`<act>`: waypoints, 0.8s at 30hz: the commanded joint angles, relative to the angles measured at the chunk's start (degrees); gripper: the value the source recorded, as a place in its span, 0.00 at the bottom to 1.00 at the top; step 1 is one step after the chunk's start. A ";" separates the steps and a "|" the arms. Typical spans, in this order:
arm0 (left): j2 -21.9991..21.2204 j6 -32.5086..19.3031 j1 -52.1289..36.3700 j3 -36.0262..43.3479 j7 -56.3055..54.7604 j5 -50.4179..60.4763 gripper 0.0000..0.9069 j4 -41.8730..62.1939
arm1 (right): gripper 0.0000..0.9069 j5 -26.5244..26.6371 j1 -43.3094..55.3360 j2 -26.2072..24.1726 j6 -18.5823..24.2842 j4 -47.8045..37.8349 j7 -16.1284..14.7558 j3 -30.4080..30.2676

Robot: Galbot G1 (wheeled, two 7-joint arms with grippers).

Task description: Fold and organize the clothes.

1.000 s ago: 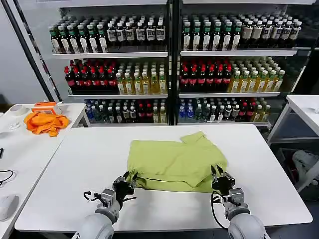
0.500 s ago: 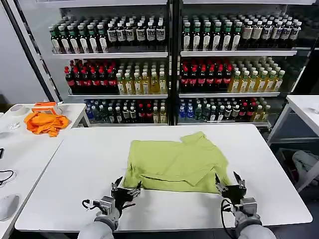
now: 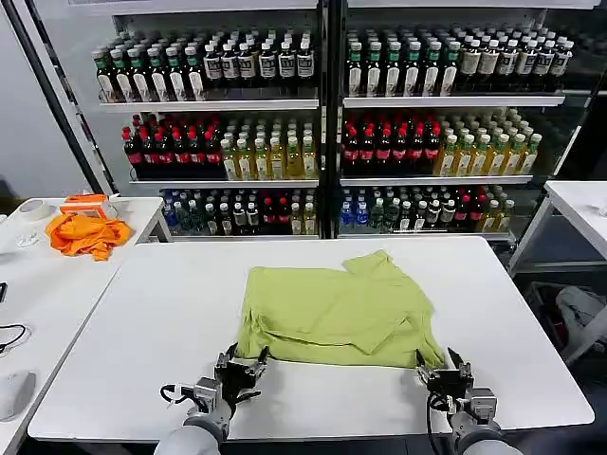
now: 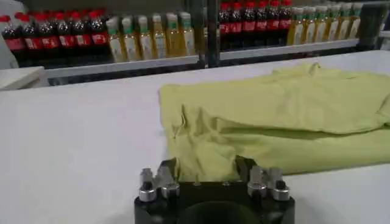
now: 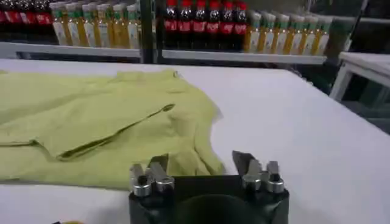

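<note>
T-shirt point(image 3: 334, 315) lies partly folded on the white tabletop point(image 3: 152, 313), roughly central; landmark for all positions below is the shirt's near hem, the edge facing me. No printed graphic showing on the upper face; a diagonal fold line crosses the top layer, and one sleeve sticks out at the far right corner.

My left gripper point(image 3: 239, 366) sits at the near-left corner of the hem, low over the tabletop; fingers point(image 4: 159, 180) closing at the cloth; in the left wrist view the cloth edge bulges between them but I cannot tell whether they hold it yet. My right gripper point(image 3: 445, 372) sits at the near-right corner of the hem; fingers point(image 5: 157, 171) likewise closing; in the right wrist view the cloth corner lies between the fingers.

Key relation: shirt lies straight ahead of both grippers, away from me; its long axis runs left to right, parallel to the line joining my two grippers; each gripper is matched to its own corner. Left has cloth between its fingers; right already has the corner between its fingers.

Judgement: mid-fold; both grippers are just now pinching at the near corners. Risk: catching one layer only.
</note>
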 commanded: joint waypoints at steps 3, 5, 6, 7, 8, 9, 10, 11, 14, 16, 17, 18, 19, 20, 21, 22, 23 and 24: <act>-0.41 0.14 0.59 -0.14 0.25 -0.06 0.08 0.35 | 0.00 1.92 0.38 -0.03 -0.20 -1.47 -0.05 -0.84; -0.40 0.14 0.65 -0.25 0.31 -0.09 0.08 0.37 | 0.00 1.91 0.53 -0.10 -0.09 -1.60 -0.09 -0.81; -0.35 0.13 0.67 -0.28 0.34 -0.12 0.08 0.34 | 0.00 1.89 0.60 -0.17 -0.04 -1.66 -0.10 -0.79; -0.29 0.13 0.71 -0.32 0.33 -0.15 0.08 0.32 | 0.00 1.90 0.65 -0.21 -0.01 -1.69 -0.09 -0.80; -0.24 0.10 0.74 -0.36 0.34 -0.15 0.07 0.21 | 0.00 1.91 0.78 -0.33 0.09 -1.78 -0.12 -0.80; -0.20 0.09 0.83 -0.42 0.34 -0.14 0.08 0.04 | 0.00 1.91 0.89 -0.44 0.12 -1.82 -0.17 -0.78; -0.19 0.11 1.07 -0.49 0.35 -0.14 0.07 -0.40 | 0.00 1.92 0.90 -0.53 0.13 -1.76 -0.22 -0.73; -0.17 0.11 1.44 -0.59 0.39 -0.16 0.07 -1.02 | 0.00 1.92 0.90 -0.62 0.15 -1.67 -0.28 -0.66; -0.17 0.31 3.05 -0.84 0.41 -0.13 0.07 -3.38 | 0.00 2.02 0.07 -1.38 0.15 -0.51 -0.63 -0.06; -0.15 0.36 4.73 -1.07 0.56 0.00 0.07 -5.48 | 0.00 2.02 -1.03 -1.92 0.15 0.43 -0.79 0.44; -0.12 0.38 6.13 -1.23 0.71 0.07 0.07 -6.73 | 0.00 2.01 -1.78 -2.22 0.18 1.03 -0.81 0.90; -0.03 0.40 7.18 -1.42 0.90 0.22 0.07 -8.10 | 0.00 2.00 -2.10 -2.32 0.25 1.35 -0.83 1.18; 0.06 0.39 7.67 -1.54 1.04 0.44 0.07 -8.60 | 0.00 2.00 -2.58 -2.40 0.36 1.73 -0.82 1.74; 0.22 0.37 8.81 -1.81 1.28 0.80 0.07 -9.67 | 0.00 2.01 -3.36 -2.42 0.38 2.45 -0.81 2.37; 0.24 0.41 9.68 -2.12 1.29 0.90 0.07 -10.95 | 0.00 1.98 -4.11 -2.41 0.37 3.02 -0.81 2.74; 0.56 0.43 11.15 -2.28 1.31 1.09 0.07 -11.80 | 0.00 1.94 -4.74 -2.39 0.40 3.60 -0.83 3.08; 0.79 0.40 12.30 -2.35 1.38 1.46 0.07 -12.32 | 0.00 1.79 -5.71 -2.41 0.38 4.53 -0.87 3.58; 1.06 0.32 13.50 -2.35 1.51 2.02 0.07 -13.37 | 0.00 1.63 -6.75 -2.45 0.37 5.63 -0.92 3.93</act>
